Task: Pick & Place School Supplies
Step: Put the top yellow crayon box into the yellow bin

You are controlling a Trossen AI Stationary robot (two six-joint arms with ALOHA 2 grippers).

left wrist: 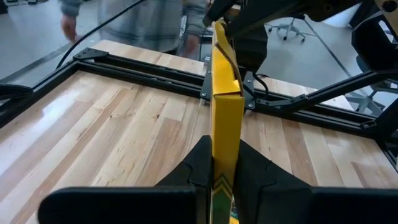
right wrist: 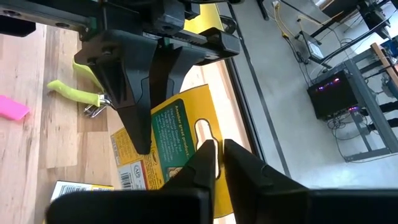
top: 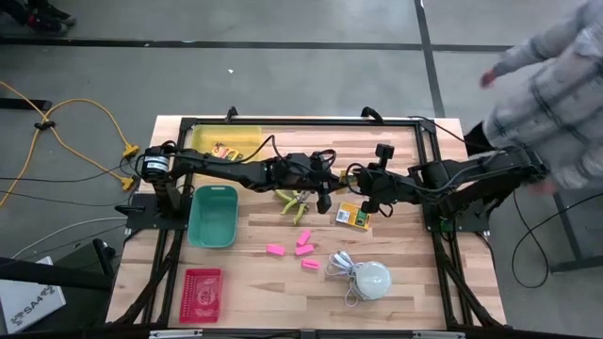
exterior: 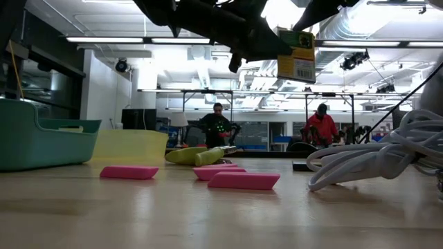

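Above the wooden table point(top: 415, 273), left claw point(left wrist: 224, 180) clamps a yellow-and-green box point(left wrist: 225, 118) (right claw point(right wrist: 217, 158) pinching it too).

A robotics lab or workshop hall: a butcher-block table point(top: 283, 282) in a black metal frame point(top: 301, 121) stands on grey concrete floor point(top: 283, 75), with ceiling strip lights point(exterior: 118, 39), exposed ducting point(exterior: 360, 28) and trailing yellow cables point(top: 66, 141).
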